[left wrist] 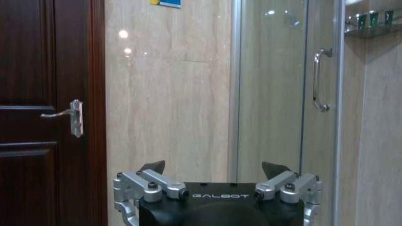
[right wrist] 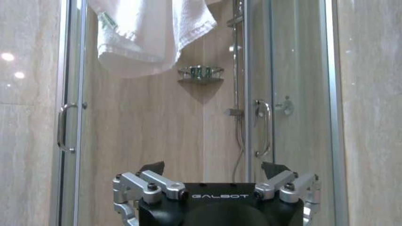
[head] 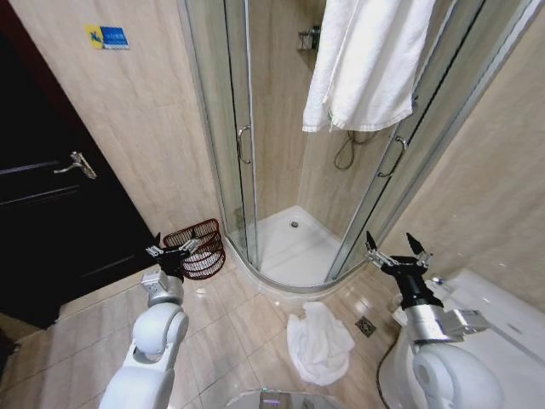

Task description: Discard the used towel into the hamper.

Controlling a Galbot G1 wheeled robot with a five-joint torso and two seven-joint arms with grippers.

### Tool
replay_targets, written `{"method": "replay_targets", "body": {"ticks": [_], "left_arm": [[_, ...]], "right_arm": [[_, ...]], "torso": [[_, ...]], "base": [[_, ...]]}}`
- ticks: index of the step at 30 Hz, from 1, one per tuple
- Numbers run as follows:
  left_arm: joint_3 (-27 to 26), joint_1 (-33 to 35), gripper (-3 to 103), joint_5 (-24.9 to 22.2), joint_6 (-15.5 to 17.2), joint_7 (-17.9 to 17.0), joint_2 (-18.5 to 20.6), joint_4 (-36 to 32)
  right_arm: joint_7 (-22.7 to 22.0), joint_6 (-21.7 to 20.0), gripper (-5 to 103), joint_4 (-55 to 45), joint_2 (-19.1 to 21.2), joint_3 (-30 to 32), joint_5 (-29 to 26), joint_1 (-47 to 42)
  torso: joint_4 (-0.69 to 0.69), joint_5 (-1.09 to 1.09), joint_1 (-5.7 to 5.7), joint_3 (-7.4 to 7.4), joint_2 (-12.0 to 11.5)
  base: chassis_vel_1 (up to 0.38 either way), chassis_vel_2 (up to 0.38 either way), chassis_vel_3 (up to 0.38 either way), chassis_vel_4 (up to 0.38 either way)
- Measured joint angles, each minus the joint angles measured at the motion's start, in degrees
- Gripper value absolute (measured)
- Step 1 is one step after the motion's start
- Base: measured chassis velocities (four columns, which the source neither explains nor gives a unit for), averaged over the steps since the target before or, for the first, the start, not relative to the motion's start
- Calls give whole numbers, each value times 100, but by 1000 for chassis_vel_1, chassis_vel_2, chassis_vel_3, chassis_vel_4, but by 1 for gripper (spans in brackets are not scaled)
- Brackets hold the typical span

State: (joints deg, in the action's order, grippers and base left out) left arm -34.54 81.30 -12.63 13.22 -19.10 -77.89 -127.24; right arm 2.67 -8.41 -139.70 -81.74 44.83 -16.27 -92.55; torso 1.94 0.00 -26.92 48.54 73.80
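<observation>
**Towel on the bathroom floor, hamper by the shower, both claws empty**

Used towel (head: 318,342): white, crumpled into a loose heap on the tiled floor (head: 230,332), between the two arms and nearer the right one. Its long axis runs roughly away from the robot, narrow end toward the shower, wider bulk toward the robot. A small floor drain (head: 365,325) sits just beside it on the right.

Hamper (head: 199,248): small, round, dark reddish-brown open weave with horizontal ribs. It stands on the floor against the beige wall, just beside the left edge of the shower enclosure (head: 281,170), and appears tipped, its mouth showing toward the robot and its left.

Left claw (head: 172,250): raised in front of the hamper's rim in the head view, fingers spread apart, holding nothing. Its wrist view faces the wall, with a dark wooden door (left wrist: 44,113) and lever handle beside it.

Right claw (head: 397,250): held up near the right side of the shower, fingers wide apart, empty. It is above a white toilet (head: 502,324) at the lower right.

Room: beige marble-look tile on walls and floor. Curved glass shower with a white tray and chrome handles. A second white towel (head: 368,60) hangs over the top of the shower glass. Small blue and yellow sticker (head: 106,37) high on the wall.
</observation>
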Motion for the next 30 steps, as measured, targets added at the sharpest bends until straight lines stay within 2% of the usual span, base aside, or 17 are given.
{"method": "replay_targets", "body": {"ticks": [17,21,24,27,28,29,30], "left_arm": [[10,63,100,-77,-58,15,24,93],[31,104,100,-107,-186,16,11,77],[0,174,100,-101,-366,24,28,142],[-133,338,100,-1,-589,41,63,297],[-177,387,100,42,-609,58,64,330],[-177,387,100,42,-609,58,64,330],[-246,455,100,108,-633,76,64,359]], "right_arm": [[9,2,100,14,75,60,-63,147],[17,49,100,30,135,51,-66,191],[6,130,100,153,377,66,-49,455],[139,500,100,640,1103,51,-91,1180],[185,538,100,788,1275,29,-157,1403],[185,538,100,788,1275,29,-157,1403],[220,535,100,1001,1532,-10,-361,1858]], "torso": [[0,0,-255,298,551],[-2,0,-301,357,655],[-3,2,-308,369,677],[2,-1,-309,372,679],[1,2,-309,372,677],[1,2,-309,372,677],[5,1,-309,370,673]], "base": [[0,0,0,0],[0,0,0,0],[0,0,0,0],[0,0,0,0],[0,0,0,0],[0,0,0,0],[0,0,0,0]]}}
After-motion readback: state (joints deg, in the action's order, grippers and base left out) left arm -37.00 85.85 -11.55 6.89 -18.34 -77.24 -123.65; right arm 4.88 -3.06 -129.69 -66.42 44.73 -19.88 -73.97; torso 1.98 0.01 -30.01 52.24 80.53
